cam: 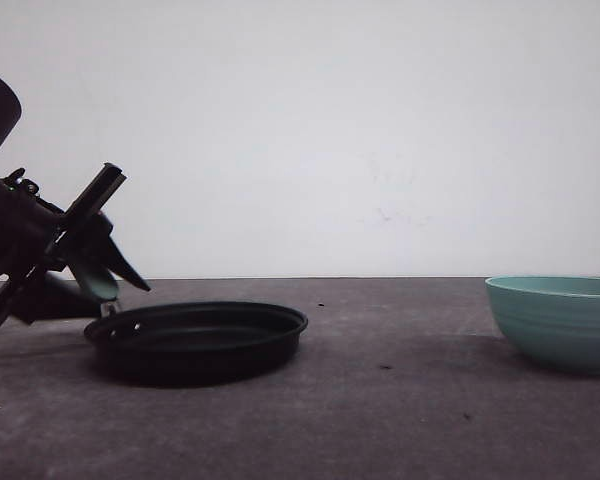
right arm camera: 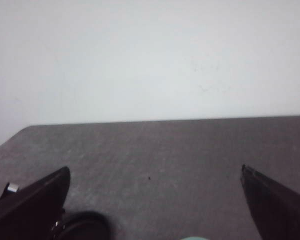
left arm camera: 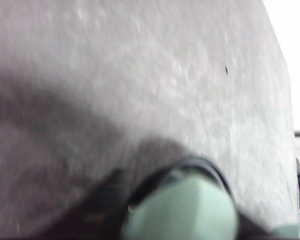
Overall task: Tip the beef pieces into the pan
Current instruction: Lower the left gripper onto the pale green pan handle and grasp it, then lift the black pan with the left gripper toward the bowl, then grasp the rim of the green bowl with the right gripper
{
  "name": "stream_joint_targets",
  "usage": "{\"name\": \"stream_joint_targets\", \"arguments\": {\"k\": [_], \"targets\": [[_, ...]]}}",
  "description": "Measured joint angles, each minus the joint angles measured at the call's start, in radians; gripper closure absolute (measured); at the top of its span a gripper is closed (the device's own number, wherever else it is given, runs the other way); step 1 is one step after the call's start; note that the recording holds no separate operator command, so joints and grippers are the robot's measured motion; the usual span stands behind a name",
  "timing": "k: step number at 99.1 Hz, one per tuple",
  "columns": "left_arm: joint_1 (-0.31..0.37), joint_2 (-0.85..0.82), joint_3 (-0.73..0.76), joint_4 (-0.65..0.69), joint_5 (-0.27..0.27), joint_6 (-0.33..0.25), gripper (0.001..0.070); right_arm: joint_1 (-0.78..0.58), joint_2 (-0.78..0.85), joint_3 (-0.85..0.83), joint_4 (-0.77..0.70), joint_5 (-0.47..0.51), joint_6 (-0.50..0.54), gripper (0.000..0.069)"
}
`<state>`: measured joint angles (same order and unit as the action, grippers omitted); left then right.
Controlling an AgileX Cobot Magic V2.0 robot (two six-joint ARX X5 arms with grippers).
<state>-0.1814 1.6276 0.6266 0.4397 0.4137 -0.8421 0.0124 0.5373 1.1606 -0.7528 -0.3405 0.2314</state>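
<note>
Pan flat on the bench, handle at the left end effector — grip looks closed on it, but I cannot tell. Rigid, front-heavy; hold the handle. Right end effector open. Bowl far off; beef pieces unseen.

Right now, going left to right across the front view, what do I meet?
Left gripper on the pan's mint-green handle → black pan → teal bowl at the right edge, all on the grey table.
</note>
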Motion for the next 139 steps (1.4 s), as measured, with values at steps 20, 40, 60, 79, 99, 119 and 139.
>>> {"name": "stream_joint_targets", "arguments": {"k": [20,40,60,79,99,119,139], "targets": [[0.000,0.000,0.007,-0.001,0.029,0.034,0.0657,0.000,0.000,0.000,-0.068,0.067,-0.040,0.0009],[-0.031,-0.140,0.007,-0.095,0.038,0.081,0.0657,0.000,0.045,-0.007,-0.170,0.210,-0.104,0.0062],[-0.074,-0.409,0.007,-0.236,-0.026,0.117,0.0657,0.000,0.217,-0.149,-0.125,0.187,-0.129,0.0079],[-0.129,-0.621,0.007,-0.414,-0.041,0.124,0.0657,0.000,0.449,-0.285,-0.005,0.106,-0.106,0.0290],[-0.163,-0.755,0.007,-0.544,-0.041,0.140,0.0657,0.000,0.695,-0.286,0.065,0.052,-0.092,0.0355],[-0.179,-0.812,0.007,-0.587,-0.030,0.151,0.0657,0.000,0.818,-0.286,0.088,0.048,-0.085,0.0361],[-0.201,-0.816,0.007,-0.601,-0.029,0.155,0.0657,0.000,0.843,-0.286,0.128,0.045,-0.084,0.0494]]}}
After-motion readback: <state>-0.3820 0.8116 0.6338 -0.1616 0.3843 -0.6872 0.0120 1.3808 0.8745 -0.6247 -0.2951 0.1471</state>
